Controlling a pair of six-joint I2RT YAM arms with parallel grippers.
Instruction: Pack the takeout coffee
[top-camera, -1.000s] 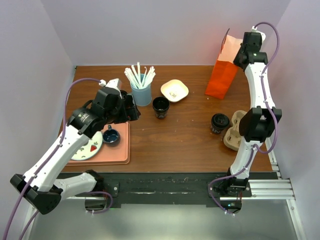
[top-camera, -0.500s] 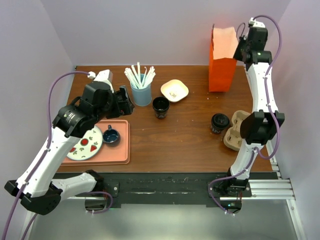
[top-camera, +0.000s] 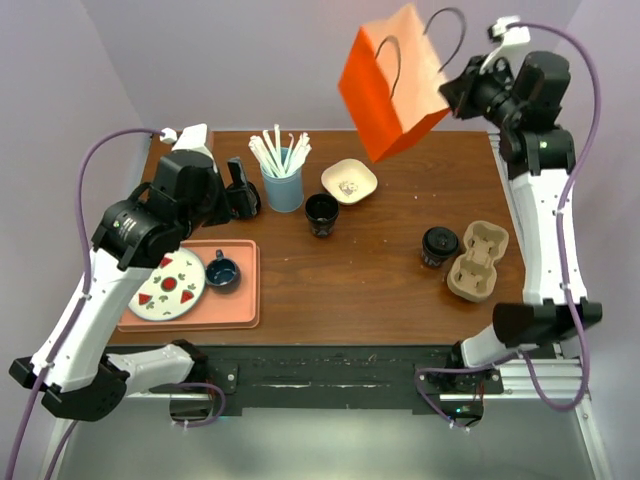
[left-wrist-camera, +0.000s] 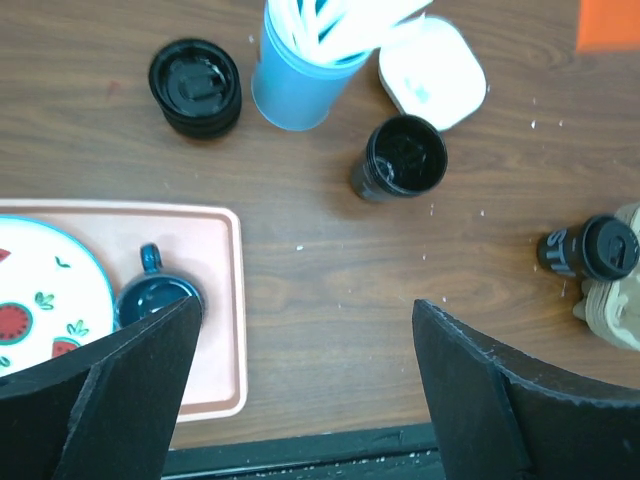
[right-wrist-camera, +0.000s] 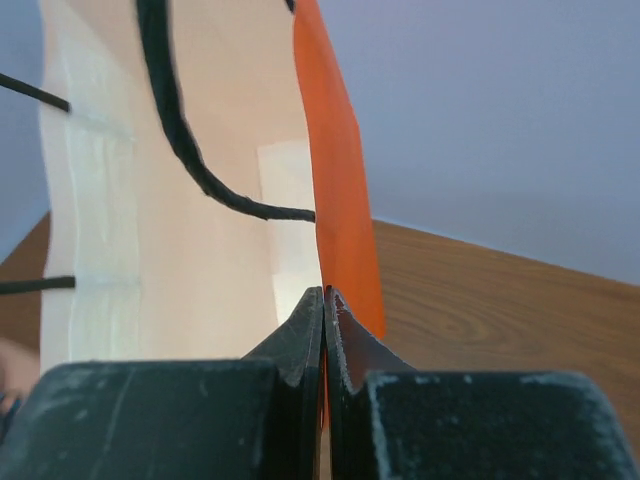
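Bright, even light, soft shadows, mostly sharp.

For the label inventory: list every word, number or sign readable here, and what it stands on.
White lettering on the side of the takeout coffee cup: too small and blurred to read.
No text shows on the orange paper bag, watermelon plate or blue straw tumbler.

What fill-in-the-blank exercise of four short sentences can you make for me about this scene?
1. The right gripper is shut on the ___ paper bag, held up in the air.
2. The left gripper is ___ and holds nothing.
3. The dark blue mug stands on the tray beside the ___.
4. The takeout coffee stands on the ___, beside the cardboard carrier.
Missing words: orange; open; plate; table.
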